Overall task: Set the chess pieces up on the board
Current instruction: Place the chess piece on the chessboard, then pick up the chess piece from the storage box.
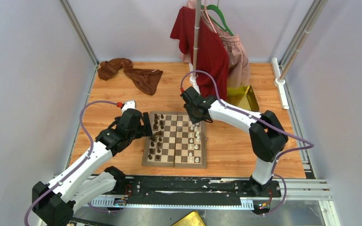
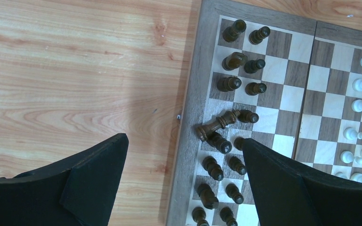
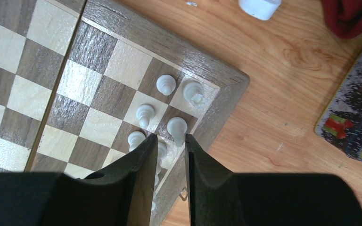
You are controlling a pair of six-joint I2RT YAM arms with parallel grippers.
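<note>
The board [image 1: 174, 164] lies between the two arms. Dark chess pieces [image 1: 156, 136] stand in two files along its left side, and white ones [image 1: 195, 141] along its right. My left gripper [image 1: 147, 132] hangs wide open over the board's left border [image 2: 188, 141]. Several dark pieces show between its fingers, and one of them [image 2: 219, 125] lies toppled across the edge squares. My right gripper [image 3: 170, 136] is open over the board's far right corner [image 3: 226, 77]. A white piece [image 3: 162, 153] stands in the gap beside its left finger. Another white piece [image 3: 176, 127] stands just past the tips.
A gold metal tray [image 1: 242, 98] lies right of the board's far corner, with its rim [image 3: 353, 122] close by in the right wrist view. Behind the board, red and pink garments [image 1: 207, 47] hang on a stand with a white foot [image 3: 259, 5]. A brown cloth [image 1: 132, 73] lies at the back left.
</note>
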